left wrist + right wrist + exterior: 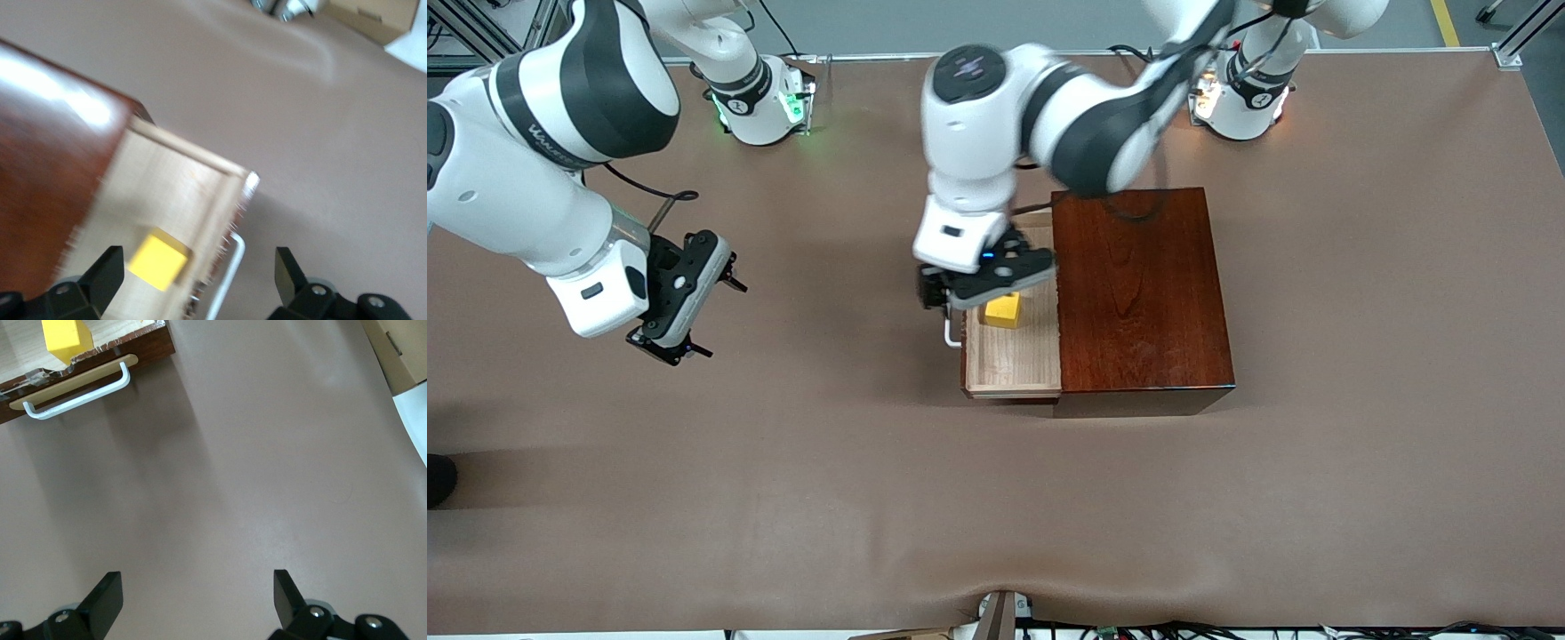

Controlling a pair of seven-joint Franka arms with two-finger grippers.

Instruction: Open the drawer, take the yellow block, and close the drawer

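- Yellow block [1003, 309] sits in the pulled-out drawer [1012, 360]; left gripper [996, 283] hangs over it, right gripper [680, 307] waits over bare table
- Left wrist view: fingers [107, 270] spread wide, high above the block [157, 261], holding nothing
- Right wrist view: fingers [107, 595] wide apart, empty; drawer handle [79, 395] well apart

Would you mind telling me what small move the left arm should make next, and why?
Probably shift the left pincer sideways over the yellow block, then lower. The drawer is already pulled out, the block sits in it, and the open fingers are off-centre, near the handle. The right pincer waits.
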